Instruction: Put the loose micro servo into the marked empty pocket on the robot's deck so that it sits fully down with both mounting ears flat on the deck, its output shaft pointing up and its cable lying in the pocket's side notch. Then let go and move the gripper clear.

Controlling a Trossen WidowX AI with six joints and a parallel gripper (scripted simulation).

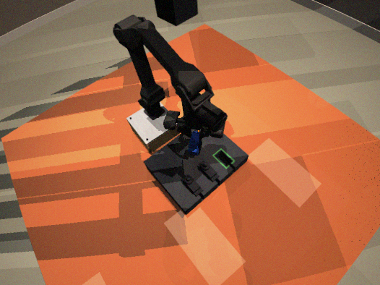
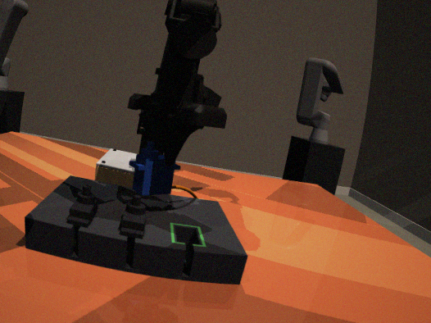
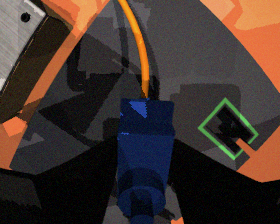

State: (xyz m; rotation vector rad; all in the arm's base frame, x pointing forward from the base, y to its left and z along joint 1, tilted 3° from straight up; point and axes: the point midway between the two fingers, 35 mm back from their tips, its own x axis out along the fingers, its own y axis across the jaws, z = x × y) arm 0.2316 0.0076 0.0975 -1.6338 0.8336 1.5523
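Observation:
The blue micro servo [image 1: 194, 144] [image 2: 152, 178] [image 3: 145, 155] is upright, shaft up, in my gripper [image 3: 144, 144], which is shut on its body. It hangs over the deck [image 1: 236, 150] [image 2: 219, 264] [image 3: 185, 55], behind the seated servos in the exterior view; the exact gap below it is unclear. Its orange cable [image 2: 186, 188] [image 3: 141, 45] leaves toward the deck's back, away from the notch side. The empty pocket [image 1: 224, 157] [image 2: 186, 234] lies inside a green outline [image 1: 217, 152] [image 2: 184, 225] [image 3: 212, 113], right of the servo; its notch [image 2: 188, 260] opens through the deck's front edge.
Two dark seated servos [image 1: 209, 171] [image 2: 133, 220] stand in a row beside the pocket, left of it in the exterior view. A white-topped box [image 1: 144, 124] [image 2: 116, 160] [image 3: 17, 45] stands close behind the deck, near the arm.

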